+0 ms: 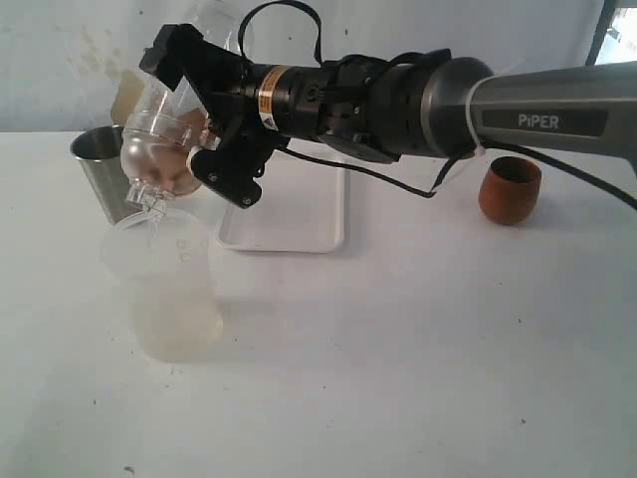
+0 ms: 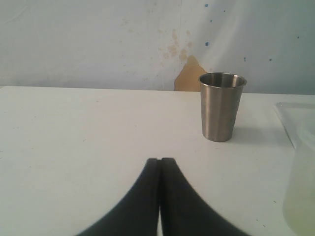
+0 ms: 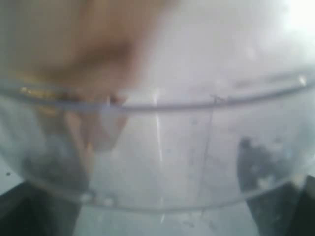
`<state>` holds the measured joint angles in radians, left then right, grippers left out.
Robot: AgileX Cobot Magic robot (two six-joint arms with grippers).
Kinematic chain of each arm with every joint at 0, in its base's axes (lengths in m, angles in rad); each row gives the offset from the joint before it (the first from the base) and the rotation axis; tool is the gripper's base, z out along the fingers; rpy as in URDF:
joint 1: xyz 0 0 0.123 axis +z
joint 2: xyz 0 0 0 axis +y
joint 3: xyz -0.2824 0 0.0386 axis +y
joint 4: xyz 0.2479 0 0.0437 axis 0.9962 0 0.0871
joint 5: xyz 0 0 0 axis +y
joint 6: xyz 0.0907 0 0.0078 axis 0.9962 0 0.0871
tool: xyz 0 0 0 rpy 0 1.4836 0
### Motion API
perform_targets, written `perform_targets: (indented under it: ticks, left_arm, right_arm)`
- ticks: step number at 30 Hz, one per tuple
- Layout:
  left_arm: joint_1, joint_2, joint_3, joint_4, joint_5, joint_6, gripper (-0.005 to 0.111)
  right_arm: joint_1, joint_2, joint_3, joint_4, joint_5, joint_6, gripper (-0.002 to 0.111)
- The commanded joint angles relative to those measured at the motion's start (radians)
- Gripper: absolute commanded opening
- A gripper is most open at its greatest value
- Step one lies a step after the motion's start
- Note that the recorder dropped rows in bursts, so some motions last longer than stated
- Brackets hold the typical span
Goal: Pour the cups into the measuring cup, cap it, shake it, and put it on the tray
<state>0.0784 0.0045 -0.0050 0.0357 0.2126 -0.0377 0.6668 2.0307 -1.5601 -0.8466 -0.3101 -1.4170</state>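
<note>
My right gripper (image 1: 197, 118) reaches across to the left and is shut on the measuring cup (image 1: 159, 105), which it holds tilted in the air with its capped end down. The clear dome cap (image 1: 149, 171) sits on it with brownish contents behind it, and its neck points down over a frosted tub (image 1: 164, 289). The measuring cup's wall (image 3: 162, 147) fills the right wrist view, between the dark fingers (image 3: 29, 209). The steel tumbler (image 1: 100, 171) (image 2: 222, 105) stands upright at the far left. The wooden cup (image 1: 510, 189) stands at the right. My left gripper (image 2: 160, 160) is shut and empty, well above the table.
The white tray (image 1: 299, 224) (image 2: 293, 115) lies behind the frosted tub (image 2: 301, 187), under the right arm. A wall with a brown patch closes off the back of the white table.
</note>
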Motion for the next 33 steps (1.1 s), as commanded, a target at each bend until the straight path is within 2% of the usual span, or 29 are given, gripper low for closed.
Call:
perform_targets:
  ticks: [1, 33]
  left_arm:
    - [-0.001, -0.004, 0.005, -0.012, -0.01, -0.002, 0.0]
    - [-0.001, -0.004, 0.005, -0.012, -0.01, -0.002, 0.0]
  right_arm:
    - [0.0, -0.017, -0.023, 0.017, -0.032, -0.021, 0.0]
    - [0.0, -0.017, -0.023, 0.005, -0.028, -0.101, 0.0]
